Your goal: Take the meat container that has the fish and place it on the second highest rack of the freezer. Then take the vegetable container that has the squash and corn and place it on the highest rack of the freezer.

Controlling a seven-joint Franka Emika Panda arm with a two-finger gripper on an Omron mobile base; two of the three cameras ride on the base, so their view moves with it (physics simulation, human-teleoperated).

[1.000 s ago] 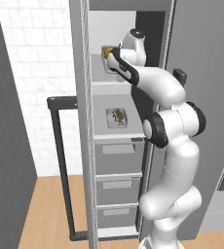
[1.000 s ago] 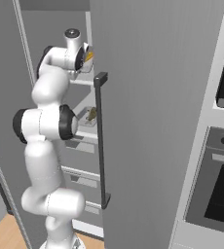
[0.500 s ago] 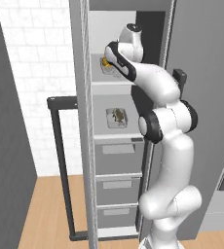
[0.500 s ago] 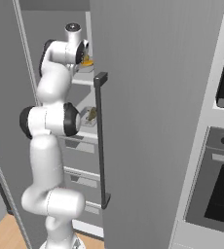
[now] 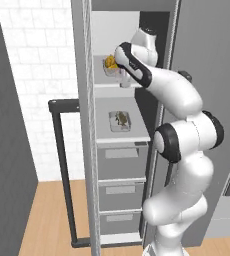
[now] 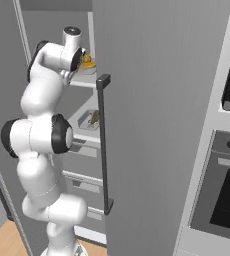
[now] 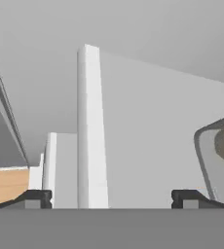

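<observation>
A second before, my jaws were clamped on the vegetable tub (image 5: 111, 65) at the top rack (image 5: 103, 85); since then they had spread wide and held nothing. My gripper (image 7: 112, 198) showed its 2 fingertips (image 7: 35, 198) far apart in the hand view, with the rack's white front edge and bare grey surface between them. The tub's grey rim (image 7: 212, 163) lay just off my right fingertip, outside the gap, a sliver of yellow showing at its edge. My wrist had also lifted and pulled back a little from the tub since half a second before.

In the left base view the tub sat on the top rack, just beyond my hand, with yellow pieces inside it. I counted 2 tubs in all: that 1, and the fish tub (image 5: 120, 120) on the second rack (image 5: 137, 136), well below my jaws. The fish tub had not shifted between the frames.

I counted 3 drawers (image 5: 120, 162) under the second rack, stacked 1 above another, far beneath my jaws. 1 open freezer door (image 6: 152, 120) stood to the right of my arm, with 1 dark handle (image 6: 105, 142) on its edge. 1 oven (image 6: 222, 200) stood beyond it.
</observation>
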